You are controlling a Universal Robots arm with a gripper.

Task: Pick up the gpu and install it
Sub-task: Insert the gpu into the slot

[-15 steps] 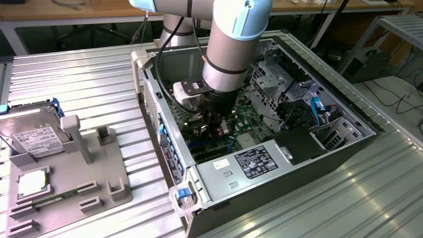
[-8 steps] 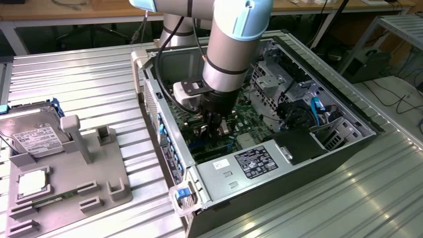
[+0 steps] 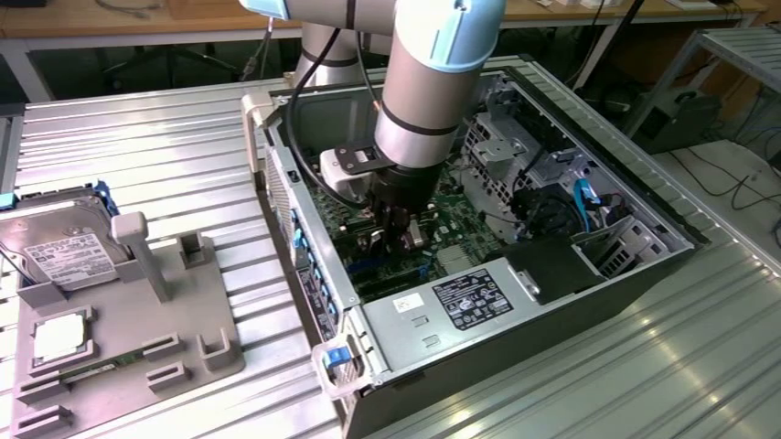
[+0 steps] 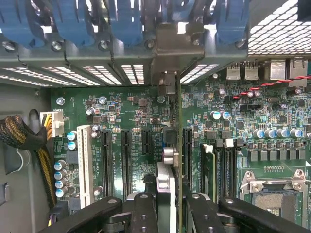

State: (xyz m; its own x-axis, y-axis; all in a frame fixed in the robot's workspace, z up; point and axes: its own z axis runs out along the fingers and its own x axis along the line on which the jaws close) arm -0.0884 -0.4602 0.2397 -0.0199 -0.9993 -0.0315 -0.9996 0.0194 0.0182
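Observation:
My gripper (image 4: 172,209) is shut on the gpu (image 4: 178,145), which I see edge-on as a thin upright card between the two black fingers (image 4: 144,213). Its pale metal bracket (image 4: 171,46) lies against the case's rear slot openings, under the blue latches (image 4: 124,22). The card stands over the green motherboard (image 4: 126,111), in line with the black expansion slots (image 4: 125,160). I cannot tell whether its edge sits in a slot. In the exterior view, the arm reaches down into the open computer case (image 3: 635,210) and the gripper (image 3: 393,240) is low over the board.
A white slot (image 4: 83,160), a cable bundle (image 4: 19,136), a memory stick (image 4: 208,170) and the CPU socket (image 4: 272,194) surround the card. The power supply (image 3: 464,302) fills the case's near end. A grey fixture (image 3: 134,338) at the exterior view's left holds a hard drive (image 3: 61,251).

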